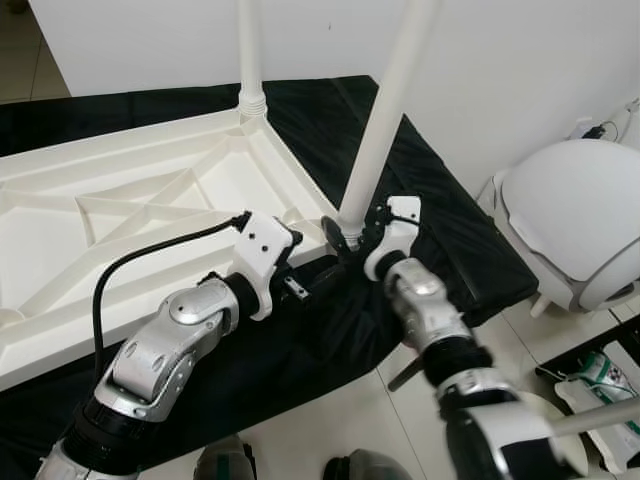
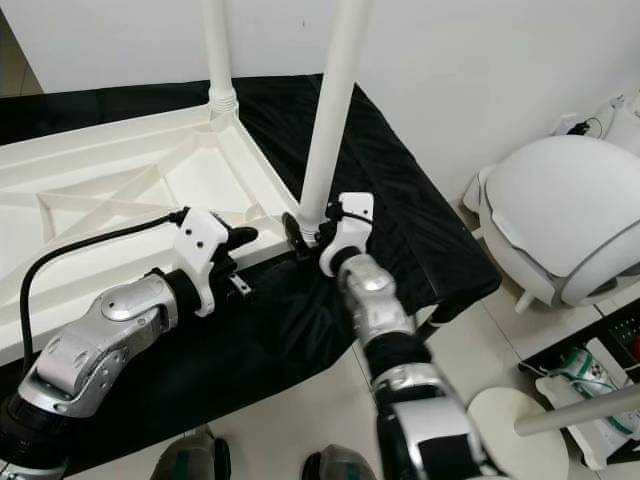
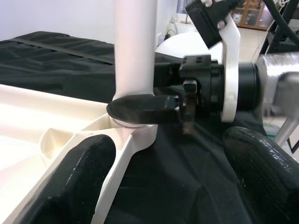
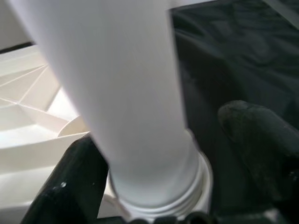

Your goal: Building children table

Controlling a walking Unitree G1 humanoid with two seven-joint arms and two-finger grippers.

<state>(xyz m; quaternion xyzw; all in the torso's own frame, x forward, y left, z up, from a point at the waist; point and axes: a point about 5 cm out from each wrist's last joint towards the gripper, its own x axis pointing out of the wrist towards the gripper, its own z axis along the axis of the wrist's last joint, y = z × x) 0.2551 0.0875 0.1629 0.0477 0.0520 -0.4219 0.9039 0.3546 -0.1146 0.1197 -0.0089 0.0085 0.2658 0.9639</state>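
The white table top point(image 1: 120, 200) lies upside down on a black cloth point(image 1: 330, 340). One white leg point(image 1: 250, 60) stands in its far corner. A second leg point(image 1: 385, 110) leans slightly, its threaded foot point(image 4: 159, 196) at the near right corner socket. My right gripper point(image 1: 347, 236) is open around that leg just above the socket, with a finger point(image 4: 70, 186) on each side. My left gripper point(image 1: 300, 265) hangs open beside the table's edge, a short way left of the leg, with nothing between its fingers point(image 3: 70, 177).
A white rounded appliance point(image 1: 575, 220) stands on the tiled floor to the right. A round white base with a pole point(image 2: 520, 420) and a packet point(image 1: 600, 375) lie at the near right. A white wall runs close behind the table.
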